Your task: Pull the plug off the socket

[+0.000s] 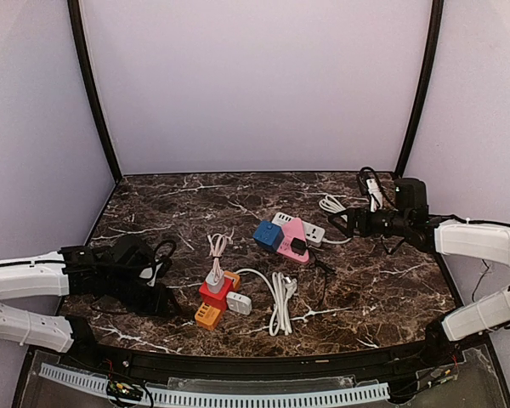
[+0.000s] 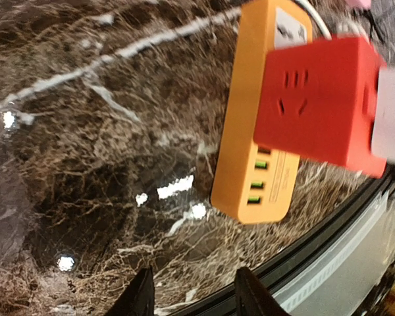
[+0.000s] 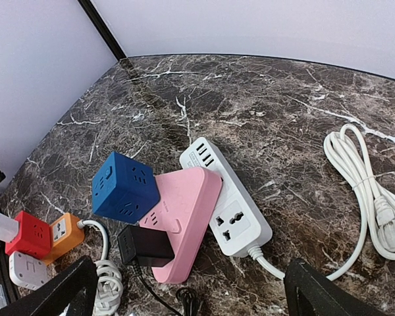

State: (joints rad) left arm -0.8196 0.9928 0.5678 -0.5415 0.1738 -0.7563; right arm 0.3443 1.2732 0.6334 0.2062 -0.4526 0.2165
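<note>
A black plug sits in the side of a pink triangular socket, which lies between a blue cube socket and a white power strip. My right gripper is open and hovers to the right of this group, not touching it. A whitish plug sits in a red cube socket, which rests on an orange power strip. My left gripper is open and empty, low over the table just left of the orange strip.
A small white cube socket and a coiled white cable lie right of the red cube. Another white cable lies at the back right. A thin black cord trails from the black plug. The table's black front rim is close.
</note>
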